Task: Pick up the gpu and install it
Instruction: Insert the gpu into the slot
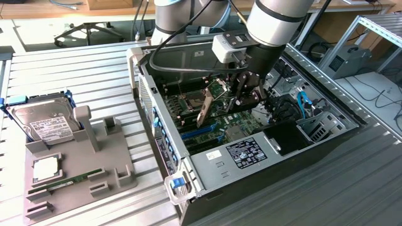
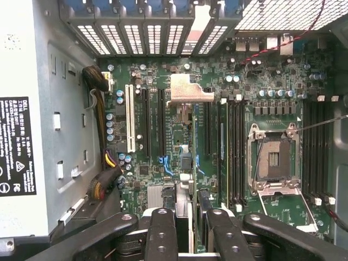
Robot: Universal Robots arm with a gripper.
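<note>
Holding the gpu (image 1: 210, 106) edge-on, our pincer (image 1: 246, 96) is pinching it inside the computer case (image 1: 264, 165); we are hovering over the motherboard (image 2: 179, 141), card not yet seated.

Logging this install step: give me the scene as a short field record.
claw: inside the open computer case, shut on the gpu
gpu: held edge-down above the motherboard, silver bracket toward the case's rear slots
seating: cannot tell whether the card is in a slot
CPU socket: open, empty
fixture tray: beside the case on the exterior view's left
hard drive: upright in the tray
memory stick: lying in the tray
</note>
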